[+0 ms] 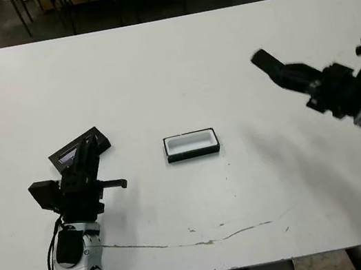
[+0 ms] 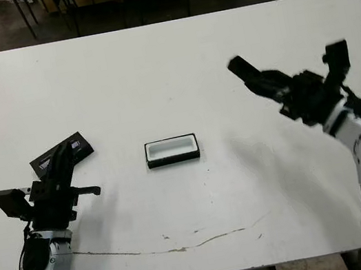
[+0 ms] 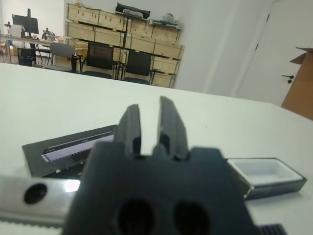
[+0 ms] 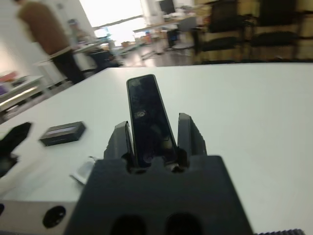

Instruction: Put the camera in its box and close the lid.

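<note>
The box (image 1: 192, 145), a shallow black tray with a white lining, lies uncovered at mid-table and also shows in the left wrist view (image 3: 266, 174). The flat black lid (image 1: 65, 156) with its glossy window rests on the table to the left, window up. My left gripper (image 1: 87, 150) hovers over the lid's near edge, its fingers (image 3: 131, 128) almost together with nothing between them. At the right, above the table, my right gripper (image 1: 302, 78) is shut on the slim black camera (image 1: 268, 63). The camera (image 4: 148, 117) sticks out past the fingers towards the far left of the table.
A thin crack or cable line (image 1: 206, 241) runs along the table near its front edge. Chairs and shelving stand beyond the far edge. A person (image 4: 45, 36) stands off the table in the right wrist view.
</note>
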### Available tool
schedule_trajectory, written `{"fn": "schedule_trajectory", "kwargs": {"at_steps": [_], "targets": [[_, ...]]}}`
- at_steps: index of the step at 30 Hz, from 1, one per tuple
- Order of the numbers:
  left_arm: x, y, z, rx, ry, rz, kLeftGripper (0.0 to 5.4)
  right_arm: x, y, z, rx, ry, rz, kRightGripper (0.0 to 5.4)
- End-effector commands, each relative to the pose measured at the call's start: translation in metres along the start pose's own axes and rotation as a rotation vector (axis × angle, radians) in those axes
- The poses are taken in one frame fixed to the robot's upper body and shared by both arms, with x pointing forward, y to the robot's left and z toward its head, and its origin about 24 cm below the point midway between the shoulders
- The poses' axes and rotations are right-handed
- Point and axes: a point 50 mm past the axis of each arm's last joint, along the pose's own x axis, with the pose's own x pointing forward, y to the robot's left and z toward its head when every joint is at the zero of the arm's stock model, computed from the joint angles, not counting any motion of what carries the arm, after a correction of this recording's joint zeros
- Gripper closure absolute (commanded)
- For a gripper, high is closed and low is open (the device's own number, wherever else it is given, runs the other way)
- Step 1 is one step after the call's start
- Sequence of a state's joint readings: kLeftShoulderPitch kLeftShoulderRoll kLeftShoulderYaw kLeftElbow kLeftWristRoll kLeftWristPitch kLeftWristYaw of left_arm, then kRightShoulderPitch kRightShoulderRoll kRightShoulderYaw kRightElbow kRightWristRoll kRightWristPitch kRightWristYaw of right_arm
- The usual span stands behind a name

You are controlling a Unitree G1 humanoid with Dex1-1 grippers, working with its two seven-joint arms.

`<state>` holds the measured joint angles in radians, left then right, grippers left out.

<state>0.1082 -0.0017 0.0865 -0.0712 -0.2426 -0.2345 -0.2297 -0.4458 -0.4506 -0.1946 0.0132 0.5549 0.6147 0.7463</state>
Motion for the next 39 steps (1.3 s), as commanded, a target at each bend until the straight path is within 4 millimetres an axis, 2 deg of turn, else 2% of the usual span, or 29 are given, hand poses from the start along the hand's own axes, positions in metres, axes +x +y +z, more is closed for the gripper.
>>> {"fn": "schedule_trajectory", "kwargs": {"at_steps": [1, 8, 16, 23, 33, 39], "targets": [[-0.004, 0.002, -0.004, 0.015, 0.028, 0.013, 5.40, 0.016, 0.010, 0.003, -0.063, 0.033, 0.129, 5.18], [-0.004, 0.001, -0.002, -0.002, 0.036, 0.028, 5.40, 0.051, 0.021, 0.005, -0.286, 0.185, 0.394, 5.19], [-0.002, 0.001, -0.001, 0.001, 0.043, 0.032, 5.40, 0.078, 0.038, 0.004, -0.502, 0.402, 0.548, 5.20], [-0.002, -0.001, 0.000, 0.009, 0.047, 0.032, 5.40, 0.090, 0.044, -0.003, -0.593, 0.552, 0.613, 5.20], [-0.002, -0.001, -0.001, 0.044, 0.039, 0.036, 5.40, 0.091, 0.039, -0.008, -0.636, 0.629, 0.638, 5.20], [-0.003, -0.002, -0.003, 0.045, 0.043, 0.039, 5.40, 0.092, 0.040, -0.019, -0.632, 0.655, 0.652, 5.20]]}}
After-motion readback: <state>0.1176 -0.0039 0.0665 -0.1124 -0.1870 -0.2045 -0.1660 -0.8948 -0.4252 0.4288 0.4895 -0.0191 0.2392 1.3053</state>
